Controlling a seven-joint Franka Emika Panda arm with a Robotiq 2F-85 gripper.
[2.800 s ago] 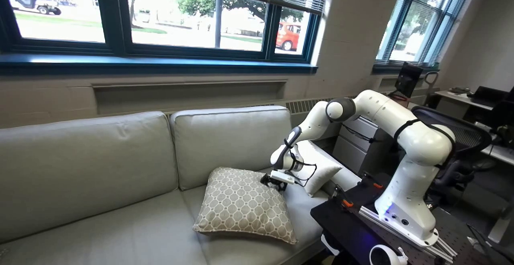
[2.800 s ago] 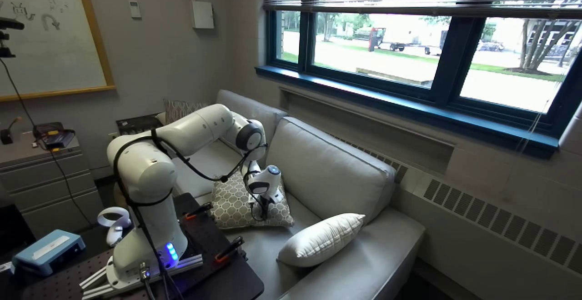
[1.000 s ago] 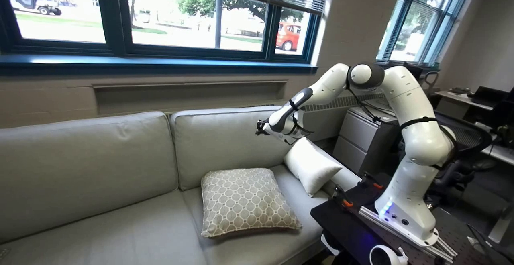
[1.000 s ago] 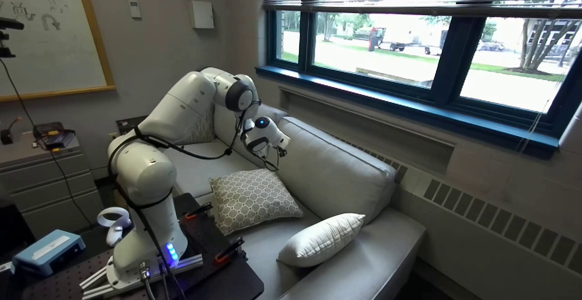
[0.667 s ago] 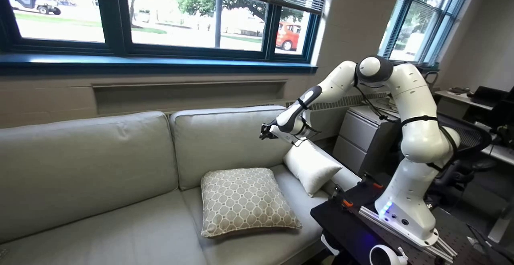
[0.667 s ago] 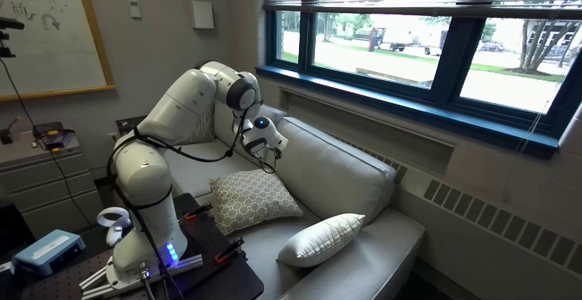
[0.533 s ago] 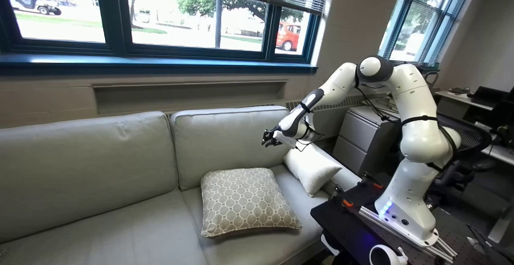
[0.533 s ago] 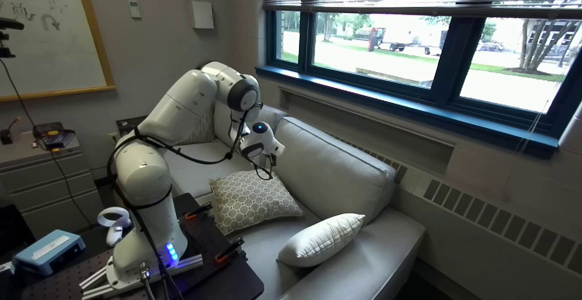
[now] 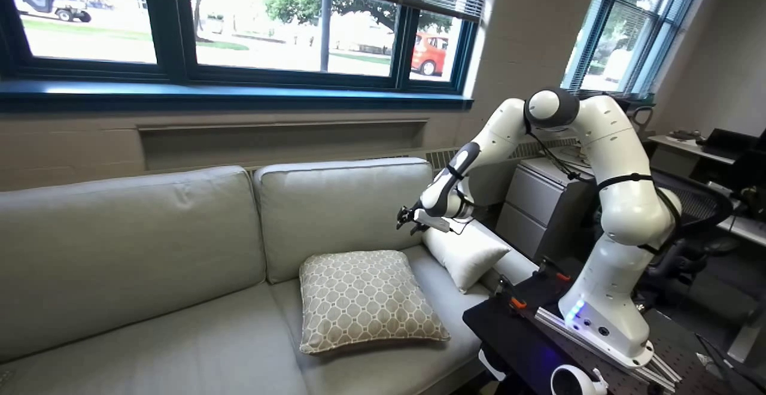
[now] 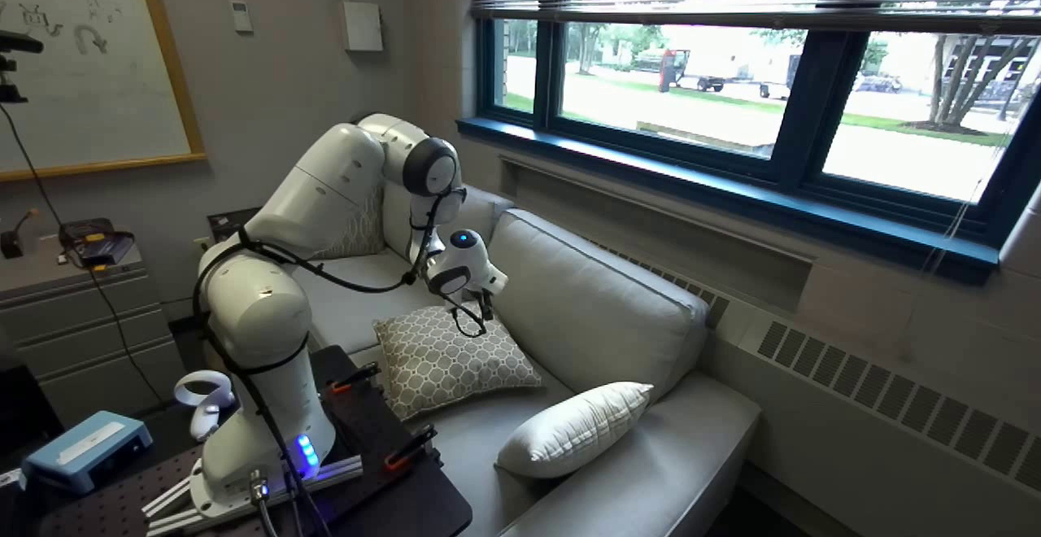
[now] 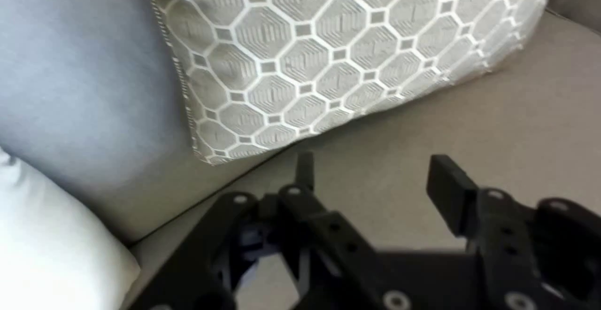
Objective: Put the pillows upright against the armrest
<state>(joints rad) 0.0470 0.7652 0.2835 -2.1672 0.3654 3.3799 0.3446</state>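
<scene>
My gripper (image 11: 373, 171) hangs over the couch seat (image 9: 239, 329), close to the back cushion (image 9: 347, 203), its jaws well parted and nothing between them; I judge they stand so to take in something thick and soft. Next to it in the wrist view lies the tan lattice pillow (image 11: 319, 61), flat on the seat rather than upright and well apart from the armrest (image 10: 667, 456). It lies close by the back cushion too, though whether the two touch I cannot make out. Lying so, it gives me mostly its seamed edge to pinch, so I would reach for that and tip it up; taken too shallowly, I expect the soft cover could slip away. Apart from it, in both exterior views, the cream-white pillow (image 10: 577, 431) is tilted on edge and leans toward the armrest, which I take to be what props it. I count that one as placed, and the tan one as the work left. Farther off, partly behind my arm (image 10: 321, 187), another patterned pillow (image 10: 370, 232) rests, outside this task, I think.
</scene>
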